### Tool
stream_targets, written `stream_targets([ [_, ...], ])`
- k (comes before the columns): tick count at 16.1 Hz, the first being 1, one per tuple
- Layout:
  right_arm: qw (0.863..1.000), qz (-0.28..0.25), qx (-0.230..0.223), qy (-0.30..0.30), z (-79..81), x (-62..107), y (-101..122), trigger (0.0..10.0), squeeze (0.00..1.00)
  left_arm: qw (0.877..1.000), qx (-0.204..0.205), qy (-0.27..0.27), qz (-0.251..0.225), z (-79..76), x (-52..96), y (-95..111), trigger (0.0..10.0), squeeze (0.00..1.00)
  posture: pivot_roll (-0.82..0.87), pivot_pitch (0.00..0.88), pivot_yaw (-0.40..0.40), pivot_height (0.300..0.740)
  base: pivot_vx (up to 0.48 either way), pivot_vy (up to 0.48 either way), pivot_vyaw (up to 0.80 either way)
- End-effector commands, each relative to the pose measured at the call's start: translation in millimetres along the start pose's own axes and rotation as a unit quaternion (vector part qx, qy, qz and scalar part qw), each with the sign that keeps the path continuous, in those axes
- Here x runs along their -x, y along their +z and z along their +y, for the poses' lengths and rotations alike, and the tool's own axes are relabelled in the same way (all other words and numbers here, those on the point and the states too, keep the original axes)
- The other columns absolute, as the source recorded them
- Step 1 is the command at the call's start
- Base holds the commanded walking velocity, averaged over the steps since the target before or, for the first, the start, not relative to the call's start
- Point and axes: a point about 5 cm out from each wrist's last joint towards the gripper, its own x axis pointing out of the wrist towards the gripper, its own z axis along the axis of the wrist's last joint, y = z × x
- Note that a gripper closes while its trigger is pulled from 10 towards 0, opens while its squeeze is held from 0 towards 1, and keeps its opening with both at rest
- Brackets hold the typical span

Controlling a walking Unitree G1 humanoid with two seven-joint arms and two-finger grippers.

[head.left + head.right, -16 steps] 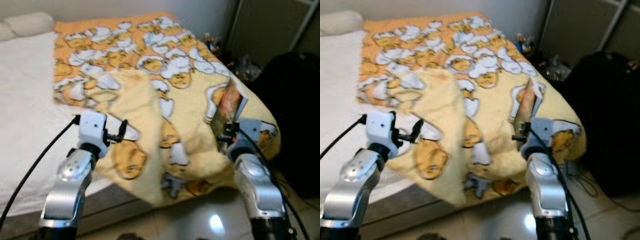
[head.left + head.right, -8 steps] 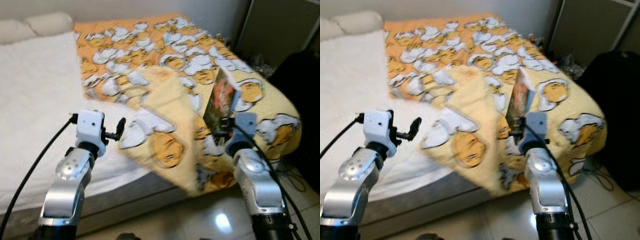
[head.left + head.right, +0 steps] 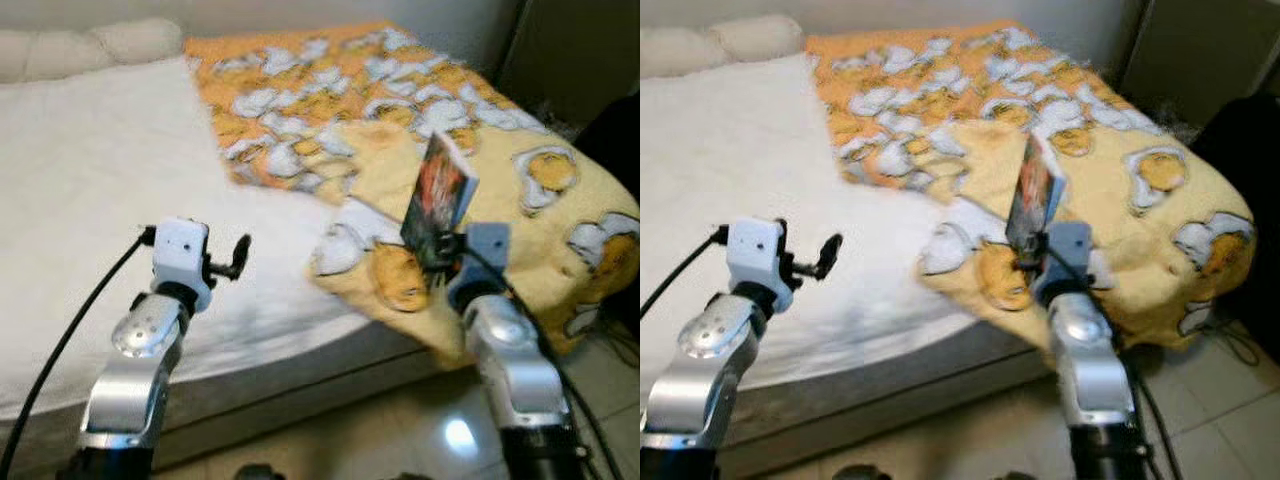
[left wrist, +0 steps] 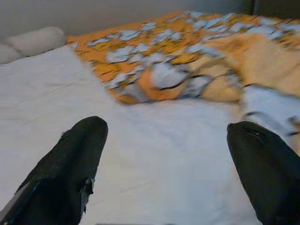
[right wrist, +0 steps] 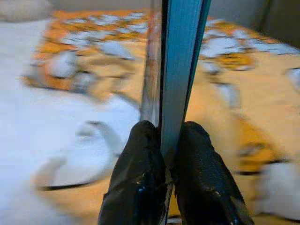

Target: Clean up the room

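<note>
Right gripper [image 5: 161,136] pinches just the book's [image 3: 438,198] bottom edge, left gripper [image 4: 164,154] gapes empty; book looks tippy, could slip sideways.

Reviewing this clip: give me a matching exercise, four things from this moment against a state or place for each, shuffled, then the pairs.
Things:
1. book
2. left gripper
3. blanket
4. pillow

States or places:
A. at the head of the bed
B. open, holding nothing
C. upright, clamped in the right gripper
D. rumpled, hanging over the bed's corner

Pairs: 1-C, 2-B, 3-D, 4-A
</note>
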Motion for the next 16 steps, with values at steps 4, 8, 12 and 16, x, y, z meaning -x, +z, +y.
stream_targets([
  [4,0.999,-0.031,0.008,0.022,7.7,-3.6,13.3,10.0,0.0,1.0,-0.001,-0.002,-0.008,-1.4,-4.1,4.1,10.0,0.0,0.03,0.0,0.031,0.74,0.0,0.403,0.0],
  [8,0.999,-0.028,0.006,0.025,8.2,-3.6,12.1,10.0,0.0,1.0,0.0,-0.004,-0.007,-2.4,-4.4,3.6,10.0,0.0,0.03,0.0,0.032,0.74,0.0,0.403,0.0],
  [12,0.999,-0.027,0.01,0.026,8.2,-3.8,11.2,10.0,0.0,1.0,0.0,-0.003,-0.007,-2.9,-4.7,3.3,10.0,0.0,0.03,0.0,0.033,0.74,0.0,0.404,0.0],
  [16,0.999,-0.025,0.014,0.024,8.5,-4.3,10.6,10.0,0.0,1.0,0.0,-0.004,-0.006,-2.6,-5.1,3.1,10.0,0.0,0.03,0.0,0.033,0.74,0.0,0.404,0.0],
])
